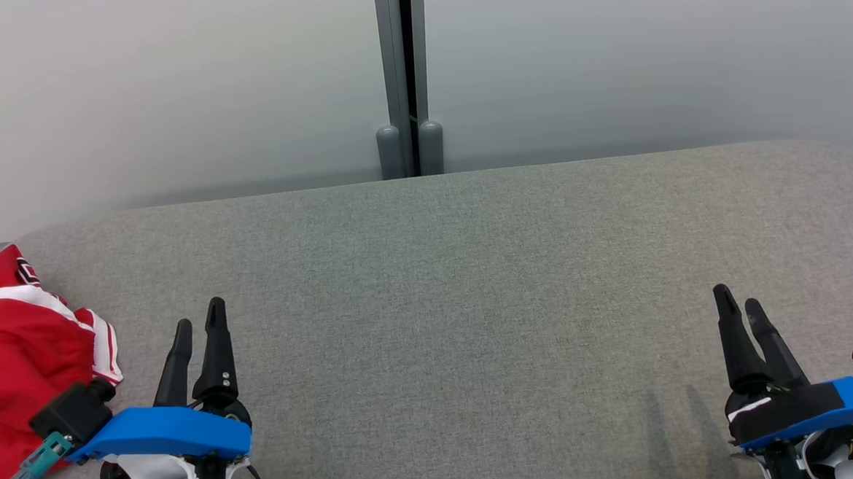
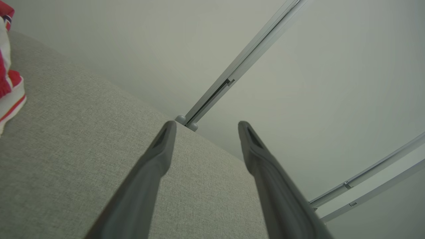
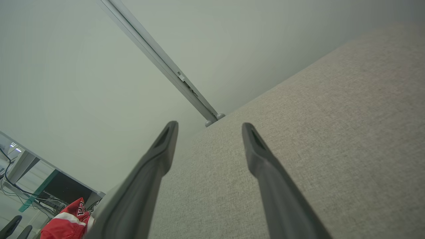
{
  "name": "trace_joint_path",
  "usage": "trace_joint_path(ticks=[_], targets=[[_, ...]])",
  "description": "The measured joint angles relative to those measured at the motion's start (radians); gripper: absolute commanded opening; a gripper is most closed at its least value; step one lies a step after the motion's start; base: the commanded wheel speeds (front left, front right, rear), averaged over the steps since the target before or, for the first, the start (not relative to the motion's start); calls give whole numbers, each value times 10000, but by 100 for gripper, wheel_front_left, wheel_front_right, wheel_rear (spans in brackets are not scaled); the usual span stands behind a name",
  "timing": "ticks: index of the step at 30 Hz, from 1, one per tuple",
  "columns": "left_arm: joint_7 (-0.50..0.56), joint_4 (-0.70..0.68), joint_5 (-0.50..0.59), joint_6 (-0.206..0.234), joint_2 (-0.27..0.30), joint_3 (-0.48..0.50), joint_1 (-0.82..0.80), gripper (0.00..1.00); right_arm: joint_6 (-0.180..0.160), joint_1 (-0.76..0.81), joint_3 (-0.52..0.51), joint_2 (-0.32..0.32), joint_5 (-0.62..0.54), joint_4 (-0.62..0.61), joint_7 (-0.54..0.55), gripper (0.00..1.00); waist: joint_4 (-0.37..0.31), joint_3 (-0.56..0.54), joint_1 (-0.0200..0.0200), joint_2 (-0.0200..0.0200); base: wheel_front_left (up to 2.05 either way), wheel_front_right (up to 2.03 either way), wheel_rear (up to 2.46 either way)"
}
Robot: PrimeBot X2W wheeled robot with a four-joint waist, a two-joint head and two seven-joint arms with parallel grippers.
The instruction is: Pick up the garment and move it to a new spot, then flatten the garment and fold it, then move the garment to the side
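Observation:
The garment is red with white stripes and lies crumpled at the far left edge of the grey fabric table. A corner of the garment shows at the left of the left wrist view, and the garment sits at the bottom left of the right wrist view. My left gripper hovers just right of it, open and holding nothing. Far off at the lower right, my right gripper is open and empty too. In the wrist views the left gripper and the right gripper show spread fingers.
A pale wall with a grey vertical post stands behind the table's far edge. The other arm's fingertips and a desk with cables show at the far left of the right wrist view.

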Motion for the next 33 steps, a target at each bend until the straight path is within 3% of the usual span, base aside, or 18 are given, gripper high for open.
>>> trace_joint_path(ticks=[33], targets=[[-901,763,3498,-2,416,-508,-82,100,4,185,167,33,-3632,-351,-111,100,10,-23,-1,0,0,0,0]])
